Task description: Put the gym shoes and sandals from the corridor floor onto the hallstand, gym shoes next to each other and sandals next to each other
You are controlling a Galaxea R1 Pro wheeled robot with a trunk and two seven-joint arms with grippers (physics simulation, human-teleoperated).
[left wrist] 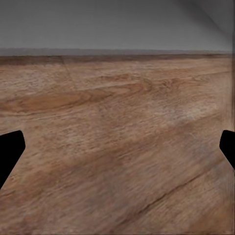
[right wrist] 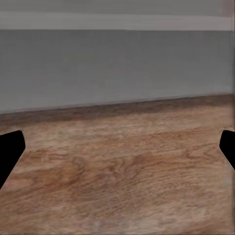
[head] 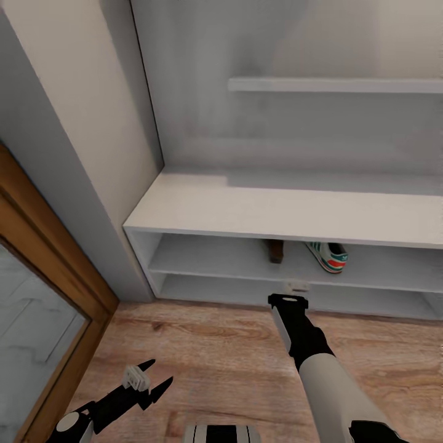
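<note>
Head view: one gym shoe [head: 329, 256] and a sandal [head: 275, 250] sit on the hallstand [head: 246, 212]; both pincers, left [head: 149, 383] and right [right wrist: 117, 147], gape empty, so fetching remaining shoes likely follows.

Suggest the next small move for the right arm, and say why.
Probably pull the right gripper back from the hallstand: its fingers are spread with nothing between them, and one gym shoe plus a sandal already sit on the upper shelf.

White right forearm [head: 335, 384], black wrist, black left pincer [head: 154, 378] with white bracket
</note>
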